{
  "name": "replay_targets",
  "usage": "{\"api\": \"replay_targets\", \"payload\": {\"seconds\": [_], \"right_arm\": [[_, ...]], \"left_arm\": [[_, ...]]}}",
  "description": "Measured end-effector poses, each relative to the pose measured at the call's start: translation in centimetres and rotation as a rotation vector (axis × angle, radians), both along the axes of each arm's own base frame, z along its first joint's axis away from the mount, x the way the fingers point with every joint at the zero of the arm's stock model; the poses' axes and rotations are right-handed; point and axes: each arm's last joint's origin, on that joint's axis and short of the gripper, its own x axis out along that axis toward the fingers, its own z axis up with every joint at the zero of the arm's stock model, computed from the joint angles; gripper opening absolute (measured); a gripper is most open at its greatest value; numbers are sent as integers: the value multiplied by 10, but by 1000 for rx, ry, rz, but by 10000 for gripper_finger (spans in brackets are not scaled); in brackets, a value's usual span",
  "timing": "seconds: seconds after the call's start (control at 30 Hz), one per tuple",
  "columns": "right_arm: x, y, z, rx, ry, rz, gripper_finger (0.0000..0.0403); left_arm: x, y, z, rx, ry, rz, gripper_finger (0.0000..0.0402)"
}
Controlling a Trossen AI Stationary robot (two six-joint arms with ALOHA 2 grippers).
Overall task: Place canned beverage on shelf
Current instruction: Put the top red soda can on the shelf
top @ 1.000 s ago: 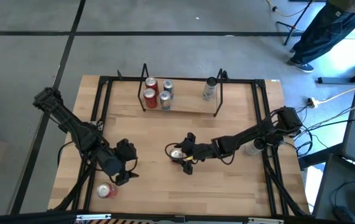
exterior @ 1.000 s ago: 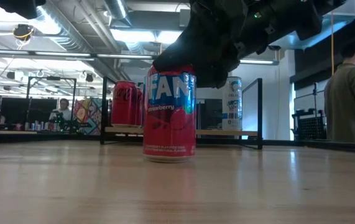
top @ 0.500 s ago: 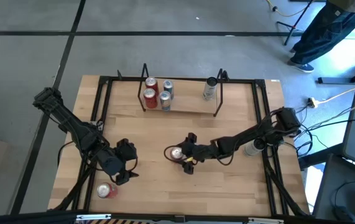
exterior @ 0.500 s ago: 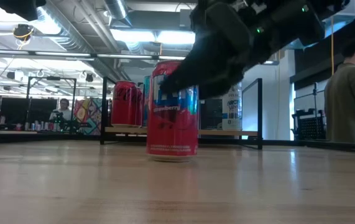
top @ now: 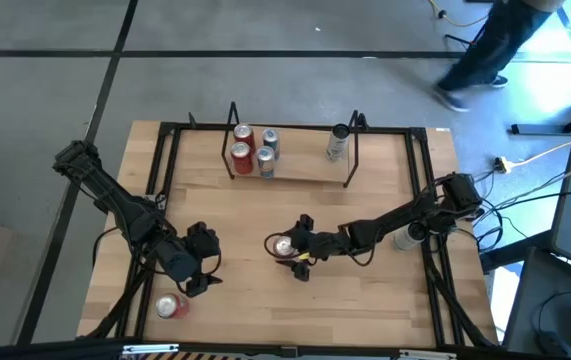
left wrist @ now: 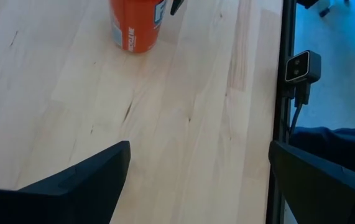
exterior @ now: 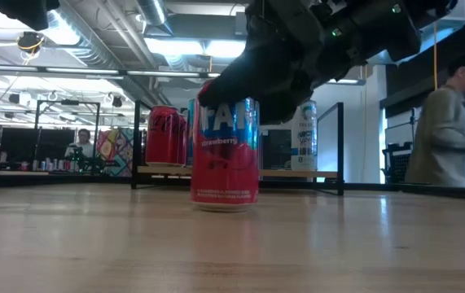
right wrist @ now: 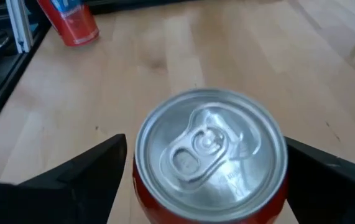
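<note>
A red strawberry soda can [top: 284,246] stands upright on the wooden table [top: 265,310], in front of the shelf [top: 290,172] and well apart from it, roughly level with the shelf's middle. The right gripper [top: 292,251] sits over this can: in the right wrist view the can's silver top [right wrist: 209,153] fills the space between the two dark fingers [right wrist: 90,165], one on either side of the rim. The jaws are spread wider than the can, with a sliver of table showing between each finger and the can's wall, so nothing is clamped. In the low view the can [exterior: 225,148] rests flat on the table with the dark mass of the gripper [exterior: 265,77] draped over its upper part.

The shelf stands at the far edge of the table. On its wood floor, a cluster of cans [top: 253,151], two red and two silver-blue, sits at one end, and a single pale can [top: 337,143] stands near the other end frame.

The left gripper [top: 197,262] waits in front of the shelf's cluster end, farther from the shelf than the upright can, its fingers [left wrist: 90,177] wide apart and holding nothing. Beside it, nearer the table's front edge, another red can [top: 172,306] stands on the table. A person [exterior: 448,130] is in the room beyond the table.
</note>
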Motion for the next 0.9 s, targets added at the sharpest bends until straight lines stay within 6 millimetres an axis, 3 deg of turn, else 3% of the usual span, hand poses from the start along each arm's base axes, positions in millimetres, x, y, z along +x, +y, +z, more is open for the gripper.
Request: {"api": "replay_targets", "payload": {"seconds": [0.13,0.27,0.33,0.53,0.77,0.9], "right_arm": [[0,0,0,-8,7,-6,353],[2,0,3,-6,3,-5,279],[4,1,7,-4,-1,-4,270],[8,-2,52,16,-12,-52,270],[5,-50,116,4,37,-189,270],[3,-90,123,-35,85,-265,270]], "left_arm": [[0,0,0,1,1,-1,371],[0,0,0,8,2,-21,371],[-1,0,1,-13,14,-37,371],[-5,4,8,-70,7,-36,371],[-11,10,17,-33,-65,-23,371],[-11,13,18,-23,-78,-17,371]]}}
